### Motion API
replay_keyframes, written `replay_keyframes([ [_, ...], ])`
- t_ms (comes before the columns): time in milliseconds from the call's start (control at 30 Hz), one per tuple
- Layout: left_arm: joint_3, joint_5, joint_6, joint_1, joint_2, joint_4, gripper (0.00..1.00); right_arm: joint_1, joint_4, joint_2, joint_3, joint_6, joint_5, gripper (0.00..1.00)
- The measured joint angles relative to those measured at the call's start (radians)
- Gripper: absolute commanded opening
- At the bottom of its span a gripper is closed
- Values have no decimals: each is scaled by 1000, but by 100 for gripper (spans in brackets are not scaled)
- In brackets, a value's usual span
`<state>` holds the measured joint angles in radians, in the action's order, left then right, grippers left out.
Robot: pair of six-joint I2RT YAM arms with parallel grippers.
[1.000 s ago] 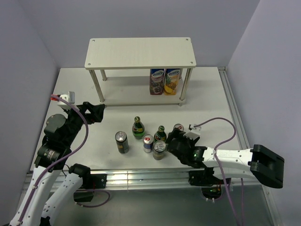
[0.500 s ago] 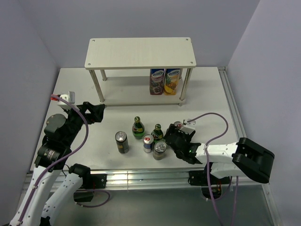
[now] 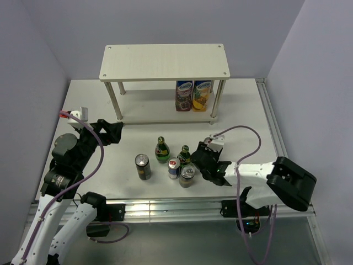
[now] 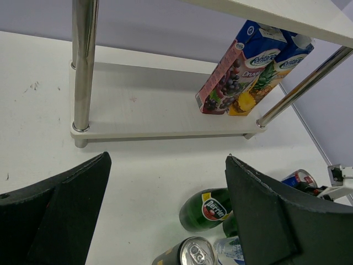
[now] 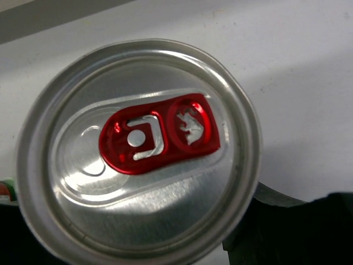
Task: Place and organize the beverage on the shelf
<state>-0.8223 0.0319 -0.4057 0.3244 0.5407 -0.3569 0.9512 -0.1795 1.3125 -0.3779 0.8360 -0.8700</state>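
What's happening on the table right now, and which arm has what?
The right pincer is shut on a blue-and-silver can in front of the shelf; the can is not yet on the shelf. The left pincer hangs open near the shelf's left end, holding nothing. Two green bottles, two black cans and a second blue can stand on the table. Two juice cartons sit on the lower tier.

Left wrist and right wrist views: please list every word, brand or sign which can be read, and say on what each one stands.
"Perrier": on the label of the green bottle, left wrist view.
Juice cartons on the lower shelf board, left wrist view: blue oval brand marks, reading "Fontana".
Silver can, right wrist view: no letters on its top, only a small animal sign on the red tab.
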Motion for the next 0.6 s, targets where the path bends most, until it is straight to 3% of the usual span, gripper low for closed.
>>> replay_keyframes([
  [133, 0, 0, 1, 0, 0, 0, 91, 5, 186, -152, -58, -23, 10, 0],
  [267, 0, 0, 1, 0, 0, 0, 91, 5, 327, -306, -219, -122, 3, 0],
  [600, 0, 0, 1, 0, -2, 0, 91, -22, 386, -255, -711, -532, -20, 0],
])
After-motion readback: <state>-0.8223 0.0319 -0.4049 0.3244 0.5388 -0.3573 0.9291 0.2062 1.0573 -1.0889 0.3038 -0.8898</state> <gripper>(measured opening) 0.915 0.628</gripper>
